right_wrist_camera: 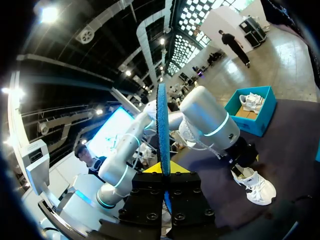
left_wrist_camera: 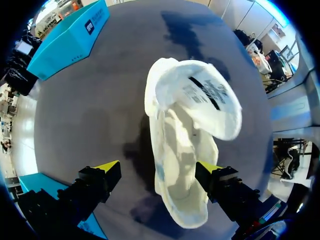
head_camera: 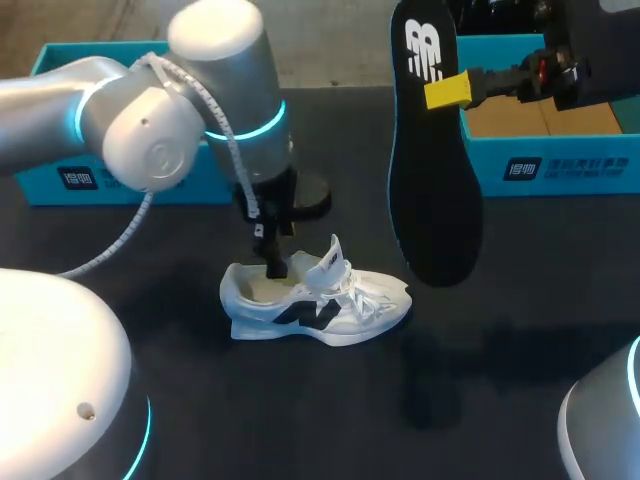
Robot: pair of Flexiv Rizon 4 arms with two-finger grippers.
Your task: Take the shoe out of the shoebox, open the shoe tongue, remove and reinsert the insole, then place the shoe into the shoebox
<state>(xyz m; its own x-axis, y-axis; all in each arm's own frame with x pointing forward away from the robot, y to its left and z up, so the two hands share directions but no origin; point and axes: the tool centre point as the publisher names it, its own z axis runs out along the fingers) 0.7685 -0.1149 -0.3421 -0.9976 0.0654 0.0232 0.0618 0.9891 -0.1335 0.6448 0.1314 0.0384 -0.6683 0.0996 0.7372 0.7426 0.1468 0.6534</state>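
The white shoe [head_camera: 315,300] with a dark side mark lies on its sole on the black table, its tongue [head_camera: 335,255] pulled up. My left gripper [head_camera: 272,262] hangs over the heel opening, open. In the left wrist view the shoe [left_wrist_camera: 182,150] lies between its spread fingers [left_wrist_camera: 107,167], the right one over the shoe's opening edge, and the bare inside shows. My right gripper [head_camera: 447,90] holds the black insole [head_camera: 435,160] up in the air at the back right, hanging toe down. In the right wrist view the insole [right_wrist_camera: 162,125] stands edge-on between the shut fingers.
A blue shoebox [head_camera: 560,165] stands open at the back right behind the insole. Another blue box [head_camera: 60,180] sits at the back left behind my left arm. In the right wrist view a blue box [right_wrist_camera: 260,122] with a second white shoe shows beyond the shoe [right_wrist_camera: 256,187].
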